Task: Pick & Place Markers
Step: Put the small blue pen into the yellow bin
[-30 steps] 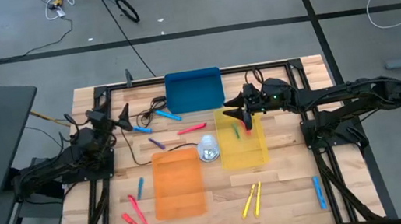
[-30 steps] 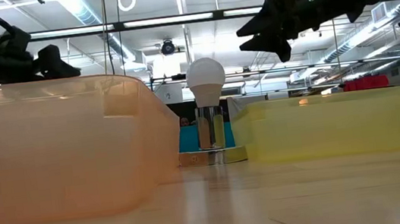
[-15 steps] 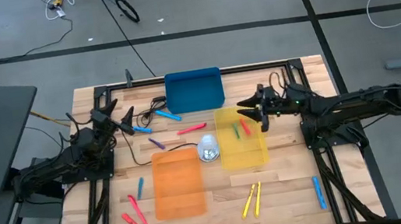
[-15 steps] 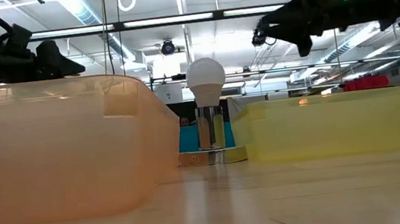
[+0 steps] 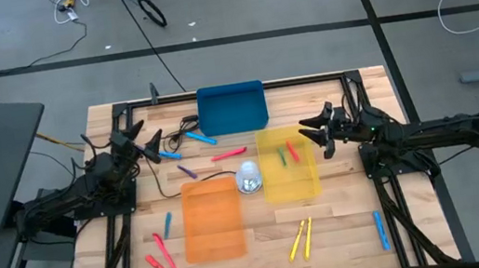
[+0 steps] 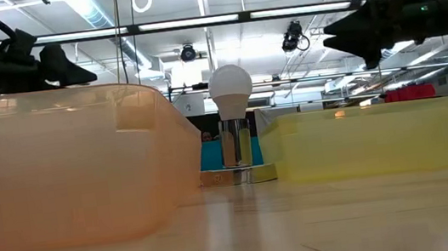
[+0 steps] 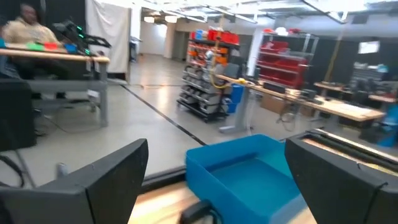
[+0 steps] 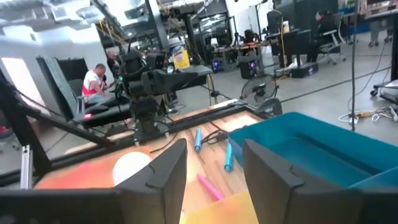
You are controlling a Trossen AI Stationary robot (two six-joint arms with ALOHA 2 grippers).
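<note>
Markers lie scattered on the wooden table: light blue ones near the blue tray, a purple one, a red one, yellow ones at the front. A red marker and a green marker lie inside the yellow tray. My right gripper hovers open just past that tray's right rim, with nothing between its fingers. My left gripper waits open at the table's far left, raised off the table and empty.
The blue tray stands at the far edge and the orange tray in the middle front. A white bulb on a metal base stands between the orange and yellow trays. Black cables lie near the blue tray.
My right gripper has drawn back from above the yellow tray toward the table's right edge. The red marker that showed right under its fingers now lies free in the yellow tray.
</note>
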